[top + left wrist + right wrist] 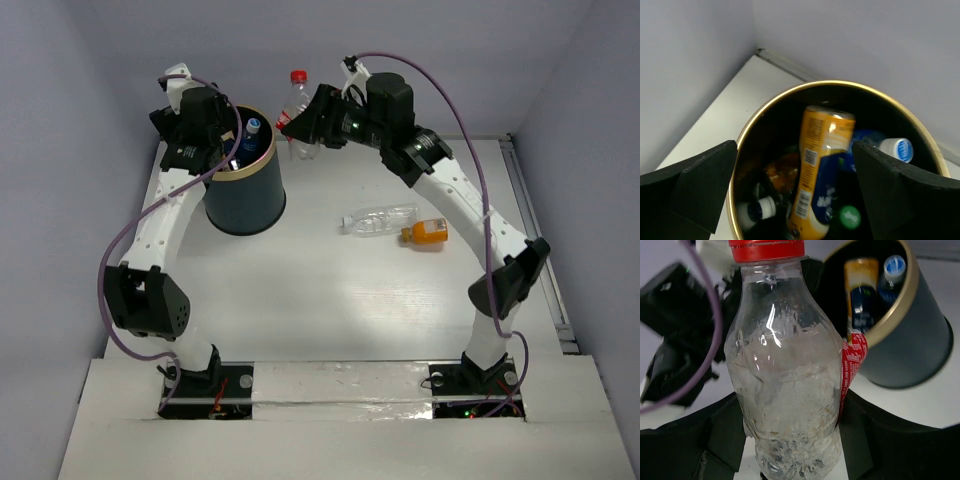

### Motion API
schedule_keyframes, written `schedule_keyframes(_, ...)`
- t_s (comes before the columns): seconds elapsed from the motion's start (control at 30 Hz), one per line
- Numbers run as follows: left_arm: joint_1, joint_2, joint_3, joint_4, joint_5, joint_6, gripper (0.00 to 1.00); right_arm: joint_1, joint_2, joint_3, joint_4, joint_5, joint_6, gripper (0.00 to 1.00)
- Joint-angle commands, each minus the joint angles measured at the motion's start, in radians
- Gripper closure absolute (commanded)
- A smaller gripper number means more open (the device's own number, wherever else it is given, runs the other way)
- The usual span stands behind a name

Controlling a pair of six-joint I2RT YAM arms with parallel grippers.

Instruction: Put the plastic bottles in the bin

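The dark bin point(245, 195) with a gold rim stands at the back left. My left gripper point(215, 125) hangs over it, open; in the left wrist view point(797, 195) an orange-and-blue labelled bottle point(822, 165) lies blurred inside the bin point(790, 95), free of both fingers, among several other bottles. My right gripper point(300, 125) is shut on an upright clear bottle point(785, 365) with a red cap and a loose red label, right of the bin point(910, 355). A clear bottle point(378, 220) and an orange bottle point(425, 233) lie on the table to the right.
Grey walls close in the table at the back and both sides. A metal rail point(535, 215) runs along the table's right edge. My left arm's cable loops beside the bin.
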Motion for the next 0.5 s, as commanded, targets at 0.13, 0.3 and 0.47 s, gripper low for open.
schedule_keyframes(0.13, -0.002, -0.339, -0.01, 0.019, 0.222, -0.185, 0.01, 0.056, 0.273, 0.392, 0.191, 0.129, 0.13, 0.29)
schedule_keyframes(0.3, -0.002, -0.52, -0.129, 0.008, 0.356, -0.33, 0.19, 0.084, 0.469, 0.537, 0.277, 0.233, 0.15, 0.28)
schedule_keyframes(0.47, -0.051, -0.607, -0.196, -0.033, 0.388, -0.373, 0.38, 0.134, 0.6, 0.64, 0.32, 0.323, 0.139, 0.27)
